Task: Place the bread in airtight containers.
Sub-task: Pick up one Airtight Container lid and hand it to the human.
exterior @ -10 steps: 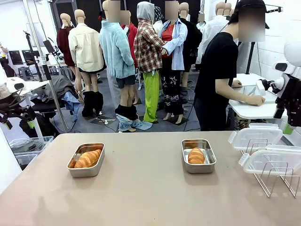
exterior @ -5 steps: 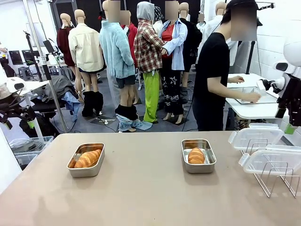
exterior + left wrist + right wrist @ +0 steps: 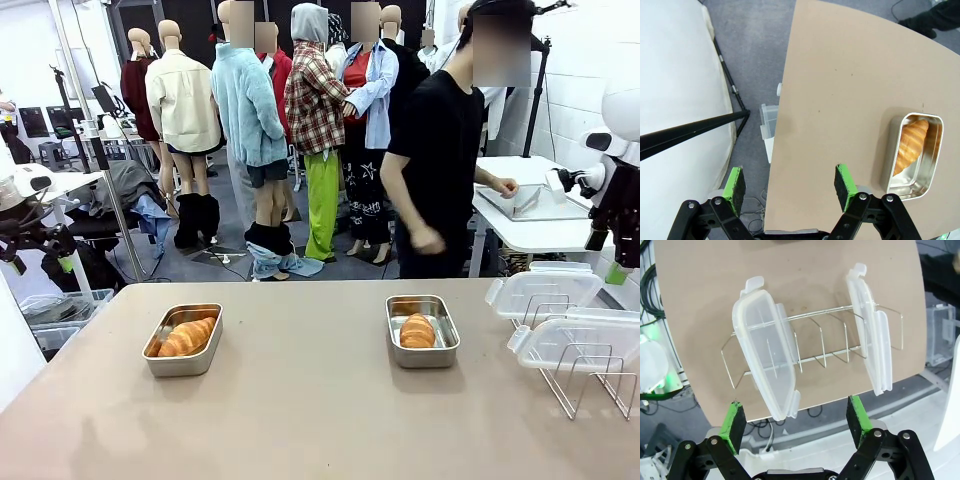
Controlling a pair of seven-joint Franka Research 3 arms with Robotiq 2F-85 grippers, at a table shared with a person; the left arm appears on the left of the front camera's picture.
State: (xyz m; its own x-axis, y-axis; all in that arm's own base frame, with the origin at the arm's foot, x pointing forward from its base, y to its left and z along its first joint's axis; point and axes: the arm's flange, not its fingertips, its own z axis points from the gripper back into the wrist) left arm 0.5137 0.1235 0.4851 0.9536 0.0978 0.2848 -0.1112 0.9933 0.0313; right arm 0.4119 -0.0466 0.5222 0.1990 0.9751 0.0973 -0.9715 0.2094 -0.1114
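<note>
Two airtight containers stand open on the tan table, the left tin and the right tin. Each holds one golden piece of bread, one in the left tin and one in the right. In the left wrist view my left gripper hangs open over the table's edge, with the tin and its bread off to the right. My right gripper is open above two clear lids leaning in a wire rack.
The rack with the lids fills the table's right end. My right arm rises at the right edge. A person in black stands beyond the far side, next to a white side table.
The person has turned away from the side table and stepped left, with one arm swung down. Both grippers, tins and lids have stayed where they were.
</note>
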